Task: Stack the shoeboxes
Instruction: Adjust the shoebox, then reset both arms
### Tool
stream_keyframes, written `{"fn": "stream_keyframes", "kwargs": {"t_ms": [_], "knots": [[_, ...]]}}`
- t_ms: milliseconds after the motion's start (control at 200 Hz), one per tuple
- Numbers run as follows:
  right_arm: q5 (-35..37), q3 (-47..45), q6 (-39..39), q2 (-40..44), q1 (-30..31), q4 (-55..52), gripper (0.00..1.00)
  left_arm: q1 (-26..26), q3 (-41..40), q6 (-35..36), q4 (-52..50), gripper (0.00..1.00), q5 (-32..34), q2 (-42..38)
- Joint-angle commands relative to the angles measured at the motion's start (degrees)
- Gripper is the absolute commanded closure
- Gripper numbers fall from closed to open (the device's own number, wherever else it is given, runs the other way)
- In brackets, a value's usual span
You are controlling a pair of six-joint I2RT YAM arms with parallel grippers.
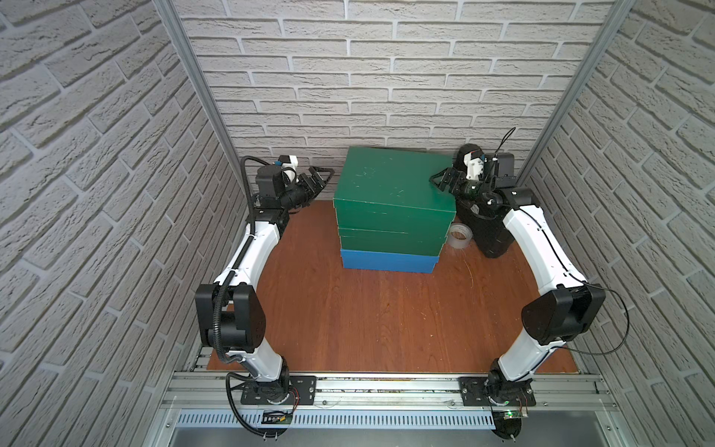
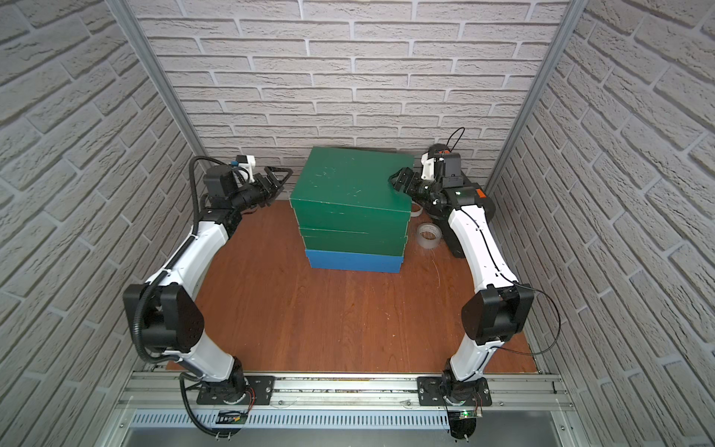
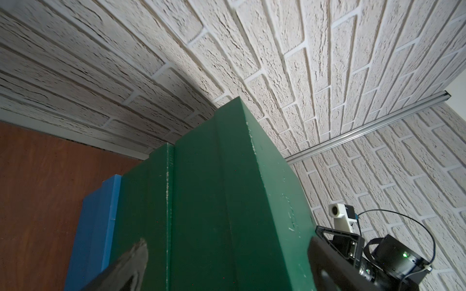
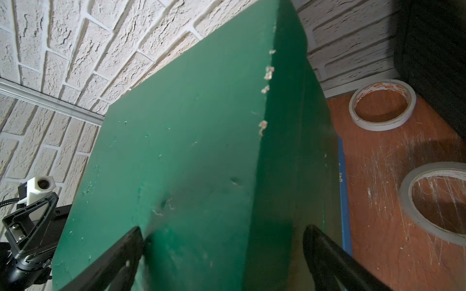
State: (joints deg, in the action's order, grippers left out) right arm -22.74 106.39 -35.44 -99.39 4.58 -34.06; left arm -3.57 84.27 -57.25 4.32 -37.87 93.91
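- Top views, room: the table [image 1: 367, 317] is a reddish-brown wood-grain board. White brick-pattern walls [image 1: 367, 77] close it in on the left, right and far sides. Aluminium posts stand at both far corners, and a rail [image 1: 387, 387] carrying both arm bases runs along the near edge.
- Top views, stack: the three boxes form one stack at far centre, close to the far wall. The blue box [image 1: 389, 261] is at the bottom, the lower green box [image 1: 390, 242] sits on it, and the top green box [image 1: 390, 182] is uppermost.
- Top views, arms: the left gripper [image 1: 319, 180] has its jaws apart and stands just left of the top green box, clear of it. The right gripper [image 1: 439, 182] also has its jaws apart and sits at that box's right edge.
- Top views, other items: a tape roll [image 1: 458, 234] and a black case [image 1: 487, 232] sit right of the stack. In a top view a second roll [image 2: 416, 209] shows farther back.
- Left wrist: the spread fingers [image 3: 121, 267] face the stack's left side. Bare board and the wall base lie beyond it.
- Right wrist: the fingers [image 4: 126, 247] straddle the scuffed lid's right edge, and contact cannot be determined. The board here carries whitish scratches, and both rolls lie flat on it.
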Motion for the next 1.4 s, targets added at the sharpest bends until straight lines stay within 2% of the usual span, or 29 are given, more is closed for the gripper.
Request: {"fn": "stream_keyframes", "kwargs": {"t_ms": [0,425,690,795,975,1085,1165,1265,1335,1395], "knots": [[0.8,2.0,0.1,-1.2,0.8,0.4,0.01,-0.6,1.7,0.0,3.3,0.02,-1.4,0.5],[6.5,5.5,2.8,1.8,0.5,-4.7,0.01,-4.9,-0.3,0.7,5.8,0.02,-3.4,-0.7],[7.9,5.8,3.7,4.8,-0.6,-7.8,0.01,-5.1,-4.8,-0.6,7.8,0.02,-3.1,-4.1],[8.5,4.0,4.1,7.7,-1.4,-8.4,0.01,-4.5,-5.2,0.4,5.4,0.02,-2.2,-5.1],[11.0,-3.2,4.1,16.7,-5.2,-9.5,0.01,0.2,-9.2,3.1,2.3,0.02,-0.1,-9.6],[18.8,-15.6,3.5,26.6,-7.7,-7.5,0.01,3.6,-15.1,9.4,-2.6,0.02,7.8,-16.7],[26.5,-26.7,4.2,33.9,-7.9,-3.8,0.01,4.4,-19.9,15.8,-5.9,0.02,18.7,-21.7],[26.6,-41.9,14.0,41.5,-7.6,5.6,0.01,4.9,-27.9,23.9,-4.8,0.02,27.8,-25.5],[31.7,-50.1,15.3,43.8,-7.6,7.7,0.01,5.1,-32.9,26.8,-4.8,0.02,36.8,-26.2],[33.3,-55.9,16.2,43.8,-7.4,10.6,0.01,5.1,-38.3,29.3,-1.6,0.02,42.5,-26.0]]}}
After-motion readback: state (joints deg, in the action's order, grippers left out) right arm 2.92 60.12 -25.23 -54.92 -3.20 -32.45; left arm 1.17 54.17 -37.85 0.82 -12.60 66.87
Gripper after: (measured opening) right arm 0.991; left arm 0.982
